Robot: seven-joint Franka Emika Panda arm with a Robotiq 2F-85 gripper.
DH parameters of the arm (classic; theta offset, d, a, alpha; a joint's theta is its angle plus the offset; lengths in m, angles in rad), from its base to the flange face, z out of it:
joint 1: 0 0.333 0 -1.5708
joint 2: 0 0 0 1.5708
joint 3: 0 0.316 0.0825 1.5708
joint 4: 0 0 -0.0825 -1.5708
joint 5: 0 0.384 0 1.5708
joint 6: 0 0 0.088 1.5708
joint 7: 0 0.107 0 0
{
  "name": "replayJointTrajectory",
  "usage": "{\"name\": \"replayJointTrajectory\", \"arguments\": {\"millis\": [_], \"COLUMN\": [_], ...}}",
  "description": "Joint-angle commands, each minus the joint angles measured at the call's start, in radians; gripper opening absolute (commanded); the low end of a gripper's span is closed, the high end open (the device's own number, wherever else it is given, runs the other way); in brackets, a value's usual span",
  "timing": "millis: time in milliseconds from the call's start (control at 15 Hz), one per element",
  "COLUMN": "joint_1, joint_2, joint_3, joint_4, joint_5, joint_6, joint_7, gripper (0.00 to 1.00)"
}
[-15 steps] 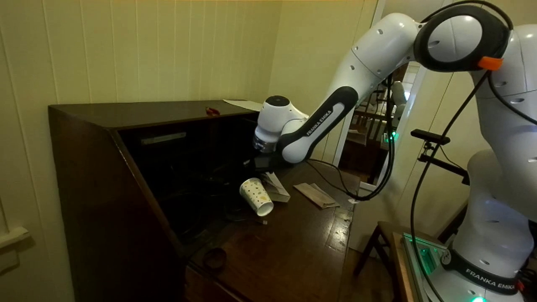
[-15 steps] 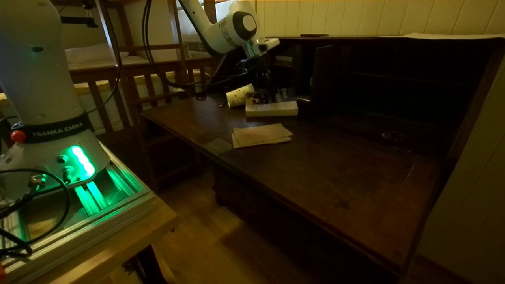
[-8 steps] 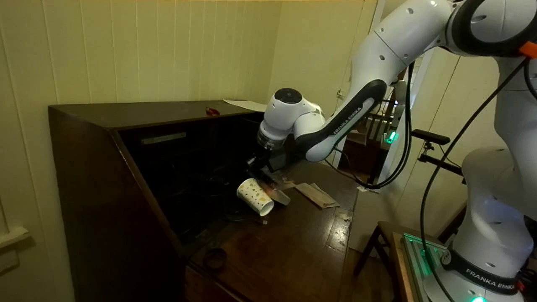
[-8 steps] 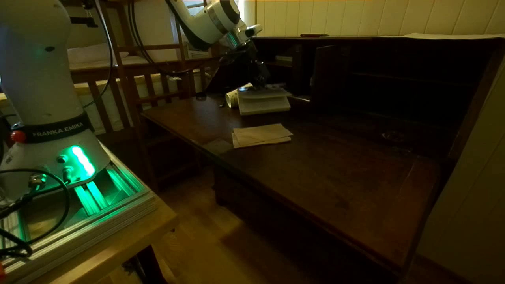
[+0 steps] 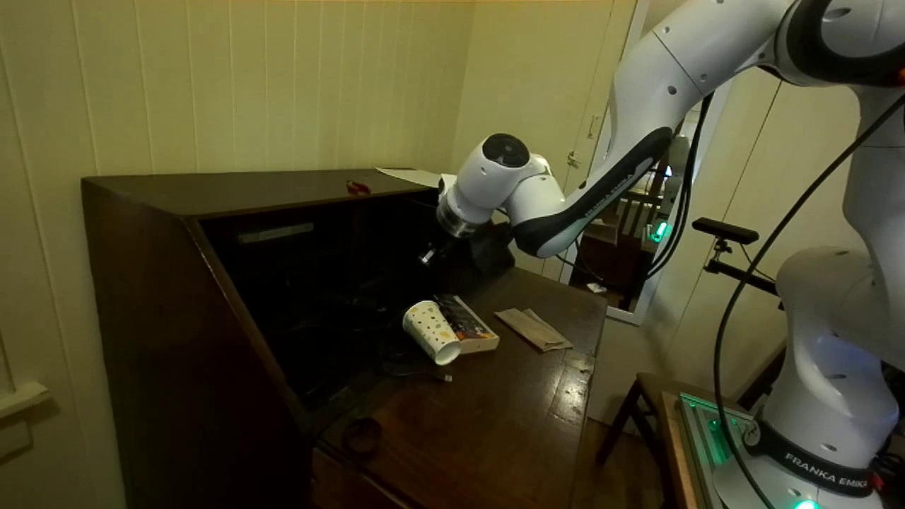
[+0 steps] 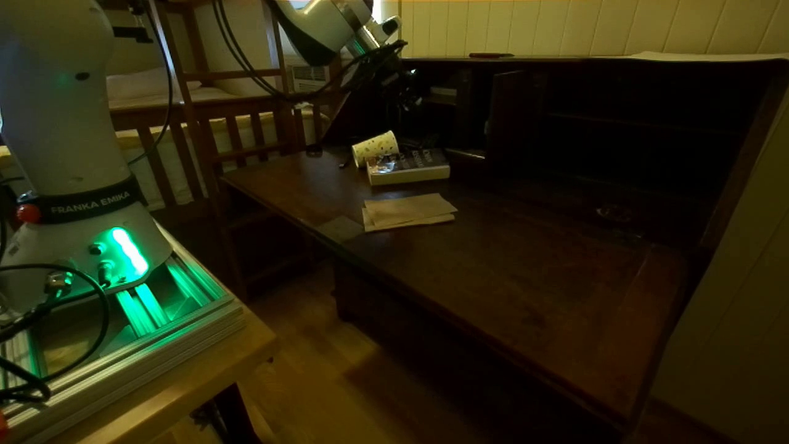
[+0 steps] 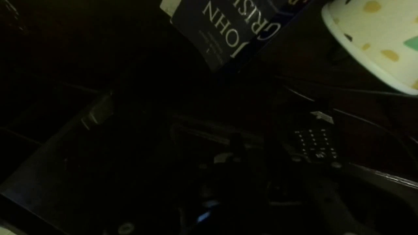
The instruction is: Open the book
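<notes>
The book is a thick dark paperback [image 5: 466,324] lying flat with its cover down on its pages, on the dark wooden desk; it shows in both exterior views [image 6: 407,165]. The wrist view shows part of its cover [image 7: 225,29] with the word JOHN in white letters. A white spotted cup [image 5: 431,331] lies tilted against it, also in an exterior view [image 6: 375,147] and the wrist view [image 7: 378,42]. My gripper [image 6: 404,105] is above and behind the book, apart from it. In the dark wrist view a gap shows between its fingertips [image 7: 255,138], with nothing visible held.
Tan folded papers [image 5: 534,329] lie on the desk [image 6: 530,265] near the book. A dark handset with keys [image 7: 315,143] and thin cables lie by the cup. The desk's dark cubbyholes [image 5: 318,261] rise behind.
The gripper has risen and drawn back from the book. Half a second ago its pages or cover were lifted at the gripper; now the cover lies down and the book sits slightly nearer the desk's front.
</notes>
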Motion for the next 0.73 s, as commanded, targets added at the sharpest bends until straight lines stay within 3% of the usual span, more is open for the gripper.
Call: {"name": "replayJointTrajectory", "arguments": {"millis": [0,133,200,267,467,667], "joint_1": [-0.070,-0.108,-0.065,-0.073,-0.069,-0.068], "joint_2": [-0.013,-0.014,0.001,0.002,0.002,0.002], "joint_3": [0.037,0.062,0.029,0.032,0.032,0.032], "joint_4": [-0.034,-0.049,-0.015,-0.016,-0.016,-0.016], "joint_5": [0.161,0.266,0.180,0.190,0.189,0.189], "joint_6": [0.084,0.111,0.070,0.073,0.073,0.073], "joint_7": [-0.040,-0.045,-0.021,-0.027,-0.027,-0.027], "gripper": [0.53,0.67,0.73,0.55,0.73,0.74]}}
